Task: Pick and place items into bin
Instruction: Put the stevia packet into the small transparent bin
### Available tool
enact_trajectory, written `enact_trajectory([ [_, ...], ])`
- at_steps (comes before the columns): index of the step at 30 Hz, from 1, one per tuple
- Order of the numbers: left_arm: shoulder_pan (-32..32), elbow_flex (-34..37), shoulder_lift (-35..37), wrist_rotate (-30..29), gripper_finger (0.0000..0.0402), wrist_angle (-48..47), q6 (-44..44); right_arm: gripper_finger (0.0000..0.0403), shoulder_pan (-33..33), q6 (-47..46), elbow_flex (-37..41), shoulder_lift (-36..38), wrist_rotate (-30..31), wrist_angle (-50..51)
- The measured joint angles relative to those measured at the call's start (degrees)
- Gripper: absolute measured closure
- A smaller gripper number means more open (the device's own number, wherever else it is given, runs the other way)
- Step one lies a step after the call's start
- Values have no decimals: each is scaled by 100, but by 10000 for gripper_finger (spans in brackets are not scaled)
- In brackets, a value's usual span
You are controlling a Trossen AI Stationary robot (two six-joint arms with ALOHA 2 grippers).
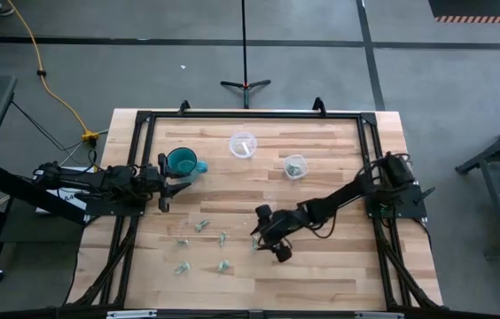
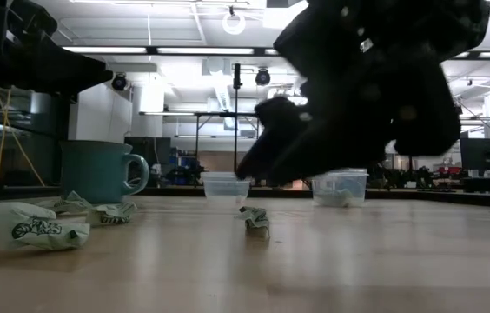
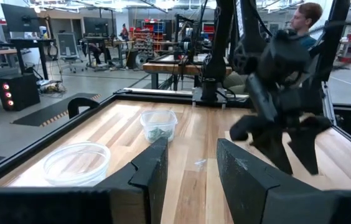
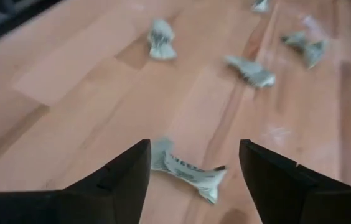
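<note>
Several tiny pale green-and-whitish wrapped pieces lie flat on the wooden table, most of them in a loose group. My right gripper is open and hovers low over one piece at the group's right edge. That piece lies between the two fingertips, untouched; it also shows in the low view. My left gripper is open and waits beside the teal mug near the table's left edge. A small clear tub toward the far side holds a few pieces.
An empty round clear bowl stands left of the tub near the far edge. A black frame rail runs around the table. More pieces lie beyond the right gripper. A person shows in the room behind.
</note>
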State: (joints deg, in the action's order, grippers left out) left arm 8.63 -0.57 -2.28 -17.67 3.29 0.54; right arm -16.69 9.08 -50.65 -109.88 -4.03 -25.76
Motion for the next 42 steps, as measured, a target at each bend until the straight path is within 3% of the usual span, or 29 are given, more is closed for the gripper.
enact_trajectory([
  [13,-1,0,-1,0,229,0,2,193,-34,-11,-378,-446,-46,664],
  [18,1,-1,1,0,229,-1,1,246,-37,-7,-376,-446,-48,692],
  [26,-1,-1,1,0,229,-2,2,374,-17,99,-350,-236,-2,788],
  [29,-1,0,1,0,229,0,0,389,-19,394,-355,78,38,778],
  [32,-1,1,-1,0,229,0,0,378,-17,538,-361,349,319,987],
  [35,1,-1,1,2,229,0,0,392,55,681,-356,726,748,1704],
  [42,-1,1,1,2,229,0,0,388,409,303,-357,1633,2361,3621],
])
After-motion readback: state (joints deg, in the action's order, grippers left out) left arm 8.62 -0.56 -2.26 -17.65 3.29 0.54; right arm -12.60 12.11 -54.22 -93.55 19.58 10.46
